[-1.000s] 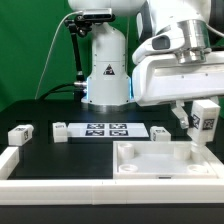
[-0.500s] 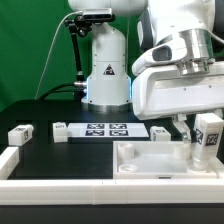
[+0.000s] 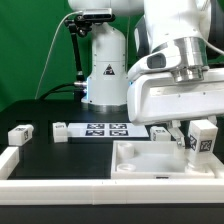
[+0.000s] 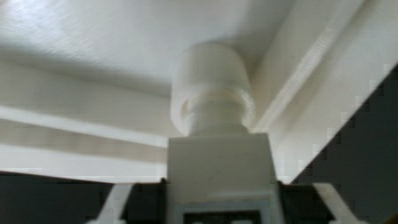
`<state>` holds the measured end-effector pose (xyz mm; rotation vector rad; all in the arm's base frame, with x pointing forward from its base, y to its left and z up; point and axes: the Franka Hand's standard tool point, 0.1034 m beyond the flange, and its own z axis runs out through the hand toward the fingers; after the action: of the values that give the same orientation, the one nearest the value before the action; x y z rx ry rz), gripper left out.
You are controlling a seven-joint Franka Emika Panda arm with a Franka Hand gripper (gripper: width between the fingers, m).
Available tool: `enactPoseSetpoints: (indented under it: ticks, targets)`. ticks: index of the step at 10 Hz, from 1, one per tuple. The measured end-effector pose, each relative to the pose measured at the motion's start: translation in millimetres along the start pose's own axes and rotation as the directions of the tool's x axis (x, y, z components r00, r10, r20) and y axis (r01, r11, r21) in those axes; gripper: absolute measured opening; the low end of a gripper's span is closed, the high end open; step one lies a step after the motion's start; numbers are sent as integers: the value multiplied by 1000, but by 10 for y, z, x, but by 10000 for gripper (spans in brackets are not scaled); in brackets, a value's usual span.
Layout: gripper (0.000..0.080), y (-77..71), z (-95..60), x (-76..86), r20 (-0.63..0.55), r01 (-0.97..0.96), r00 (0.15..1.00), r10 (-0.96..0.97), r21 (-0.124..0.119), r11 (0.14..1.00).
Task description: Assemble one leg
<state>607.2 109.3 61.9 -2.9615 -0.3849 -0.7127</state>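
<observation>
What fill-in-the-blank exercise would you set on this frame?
1. The gripper is ___ on a leg.
2. In the exterior view, that leg is at the tray's ___ end.
3. The table is coloured ___.
Missing: shut; right; black.

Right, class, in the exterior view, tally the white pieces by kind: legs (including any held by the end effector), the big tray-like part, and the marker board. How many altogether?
leg: 4
tray-like part: 1
marker board: 1
Total: 6
</observation>
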Motion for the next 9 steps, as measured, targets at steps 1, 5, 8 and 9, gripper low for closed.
enactPoseSetpoints:
  ticks: [1, 5, 8, 9]
  targets:
    - [290, 13, 20, -34, -20, -2, 1000, 1, -8, 1000]
    - [290, 36, 15, -107, -79, -3, 997, 0, -31, 1000]
    - [421, 36, 15, -105, -79, -3, 997, 0, -31, 1000]
    - [553, 36, 15, -106, -79, -3, 997, 0, -31, 1000]
